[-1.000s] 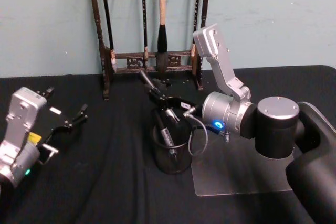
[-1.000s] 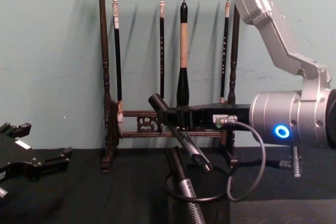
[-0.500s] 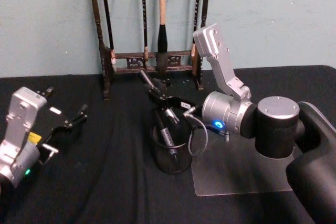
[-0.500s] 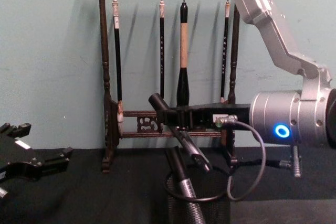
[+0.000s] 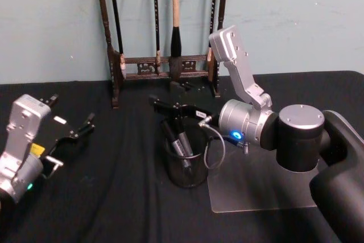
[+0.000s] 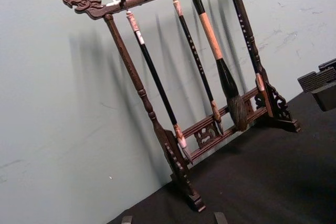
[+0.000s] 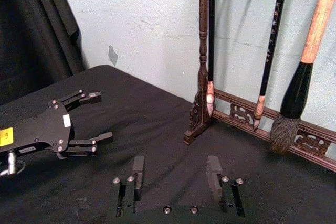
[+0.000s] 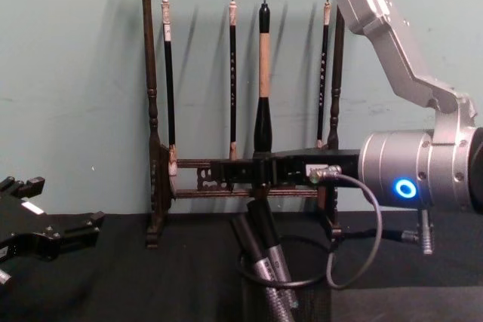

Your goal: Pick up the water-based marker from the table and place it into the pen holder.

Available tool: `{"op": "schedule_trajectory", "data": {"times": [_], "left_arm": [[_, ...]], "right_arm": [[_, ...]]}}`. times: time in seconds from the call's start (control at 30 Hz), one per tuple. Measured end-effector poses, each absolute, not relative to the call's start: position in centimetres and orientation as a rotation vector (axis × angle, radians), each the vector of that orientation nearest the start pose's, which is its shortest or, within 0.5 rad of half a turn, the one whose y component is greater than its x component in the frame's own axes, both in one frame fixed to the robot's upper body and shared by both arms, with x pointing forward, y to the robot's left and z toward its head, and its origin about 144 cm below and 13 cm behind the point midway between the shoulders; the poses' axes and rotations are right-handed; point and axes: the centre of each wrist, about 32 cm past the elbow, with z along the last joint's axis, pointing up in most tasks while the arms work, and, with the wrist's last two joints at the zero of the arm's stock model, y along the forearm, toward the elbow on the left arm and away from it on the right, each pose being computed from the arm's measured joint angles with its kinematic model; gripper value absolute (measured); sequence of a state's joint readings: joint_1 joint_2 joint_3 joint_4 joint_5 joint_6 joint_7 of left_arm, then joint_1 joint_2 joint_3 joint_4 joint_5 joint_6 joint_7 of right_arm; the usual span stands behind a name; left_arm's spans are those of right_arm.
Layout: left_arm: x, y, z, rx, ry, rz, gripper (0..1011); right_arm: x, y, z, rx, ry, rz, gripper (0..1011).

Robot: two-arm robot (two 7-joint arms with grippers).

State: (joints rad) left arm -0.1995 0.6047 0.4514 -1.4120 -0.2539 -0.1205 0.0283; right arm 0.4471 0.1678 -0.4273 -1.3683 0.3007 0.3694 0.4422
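Note:
The pen holder (image 5: 185,176), a black wire mesh cup, stands on the black table (image 5: 114,186) in front of me. Two dark pens lean inside it, and the water-based marker (image 5: 181,139) (image 8: 266,228) is one of them, free of any grip. My right gripper (image 5: 165,105) (image 8: 226,173) hovers level just above the cup's rim. It is open, and in the right wrist view its fingers (image 7: 138,170) stand apart with nothing between them. Far to the left, my left gripper (image 5: 73,112) (image 8: 64,205) rests open near the table.
A tall dark wooden brush rack (image 5: 162,61) (image 6: 184,129) with several hanging brushes stands against the wall behind the cup. A clear plastic sheet (image 5: 256,189) lies on the table to the cup's right, under my right arm.
My right gripper has opened. The marker it held at a slant has dropped into the pen holder. The left arm has not moved.

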Motion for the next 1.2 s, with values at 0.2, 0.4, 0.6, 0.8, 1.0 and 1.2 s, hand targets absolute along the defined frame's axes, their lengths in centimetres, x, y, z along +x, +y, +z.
{"op": "schedule_trajectory", "data": {"times": [0.2,0.4,0.6,0.8,1.0,1.2], "left_arm": [[48.86,30.97,113.98,0.305,-0.285,1.248,1009],[48.86,30.96,113.98,0.304,-0.285,1.248,1009],[48.86,30.97,113.98,0.304,-0.285,1.248,1009],[48.86,30.97,113.98,0.304,-0.285,1.248,1009],[48.86,30.96,113.98,0.304,-0.285,1.248,1009],[48.86,30.97,113.98,0.305,-0.285,1.248,1009]], "right_arm": [[55.8,-15.7,122.08,-0.175,0.15,-0.752,905],[55.8,-15.7,122.09,-0.175,0.149,-0.752,1002],[55.8,-15.71,122.08,-0.175,0.149,-0.752,1002],[55.8,-15.7,122.09,-0.175,0.149,-0.752,1002],[55.8,-15.71,122.09,-0.175,0.149,-0.752,1002],[55.59,-15.63,122.24,-0.179,0.13,-0.778,1002]]}}
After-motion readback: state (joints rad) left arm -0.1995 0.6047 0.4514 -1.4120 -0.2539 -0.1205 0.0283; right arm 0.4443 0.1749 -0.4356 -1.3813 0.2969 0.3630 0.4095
